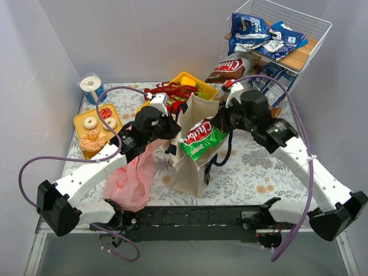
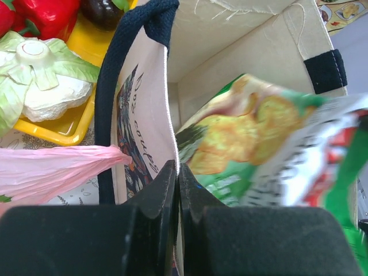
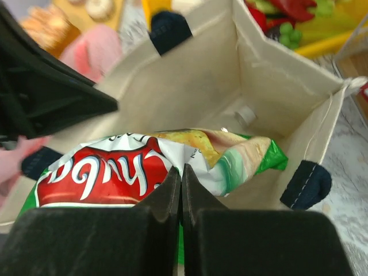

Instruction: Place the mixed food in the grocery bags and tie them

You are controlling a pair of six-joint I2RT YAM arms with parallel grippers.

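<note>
My left gripper pinches the tote wall; my right gripper clamps chips half inside. Most packing and all tying are left.

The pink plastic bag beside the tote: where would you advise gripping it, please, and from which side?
Probably the pink bag by its gathered neck, a narrow band beside the canvas tote; come from above, since its body lies slumped and limp.

A matt, coarse-woven beige canvas tote with navy webbing straps contrasts with a thin, translucent pink plastic bag. A green foil snack packet looks glossy and crinkled. The yellow plastic tray is smooth, and the white wire rack is metal.
</note>
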